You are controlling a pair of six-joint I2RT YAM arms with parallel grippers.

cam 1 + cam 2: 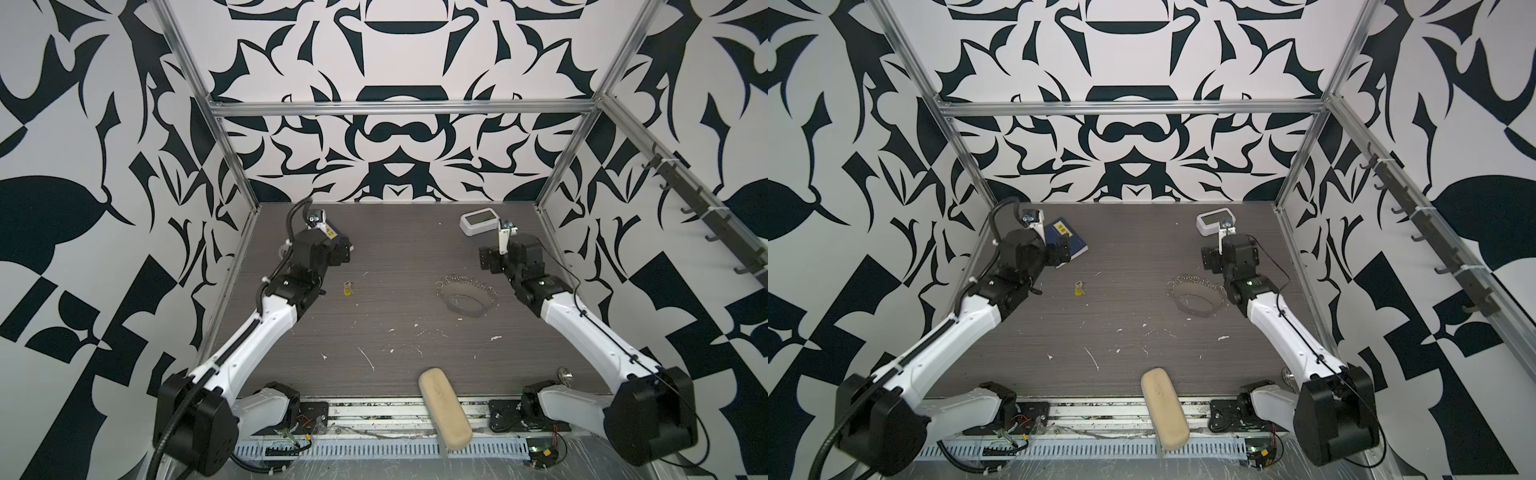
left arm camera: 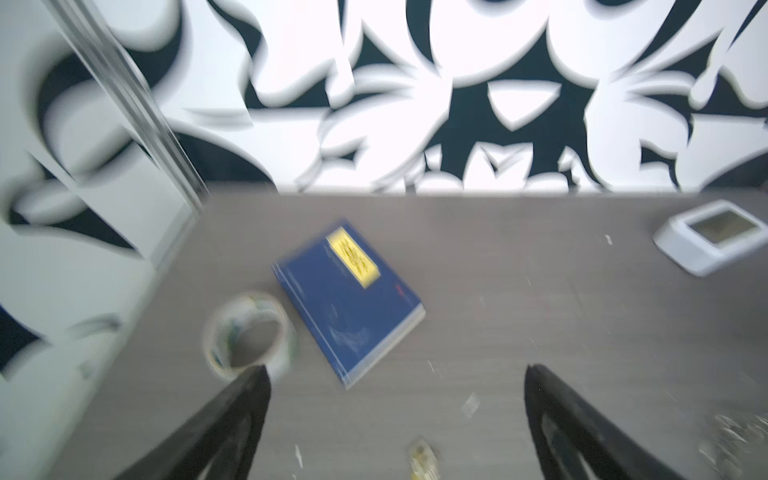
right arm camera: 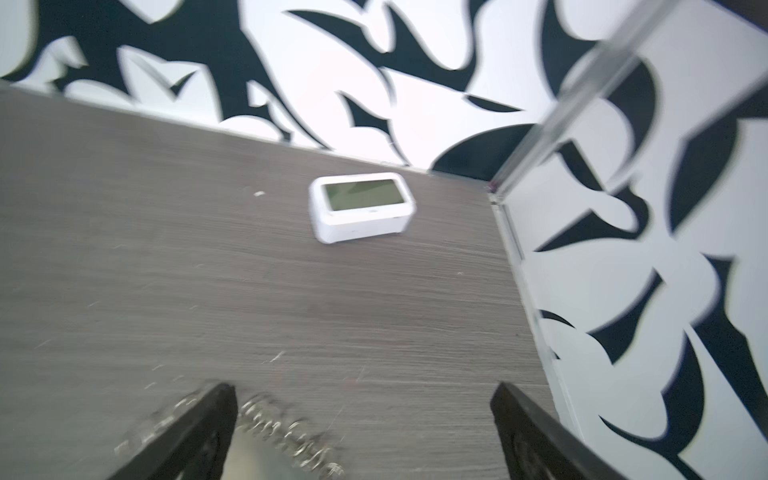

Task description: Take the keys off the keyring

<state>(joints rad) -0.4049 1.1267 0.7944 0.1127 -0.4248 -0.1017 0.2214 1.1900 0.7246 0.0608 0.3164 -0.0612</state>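
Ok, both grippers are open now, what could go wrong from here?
1. Keys may remain on the keyring; its rings are too small to check, so stopping now could be premature.
2. The right gripper hangs open right by those rings; a careless move could snag and drag them.
3. The brass key lies loose near the left gripper; a sweep might knock it away.

blue book [image 2: 349, 299]; tape roll [image 2: 232, 316] — white clock [image 3: 359, 205]
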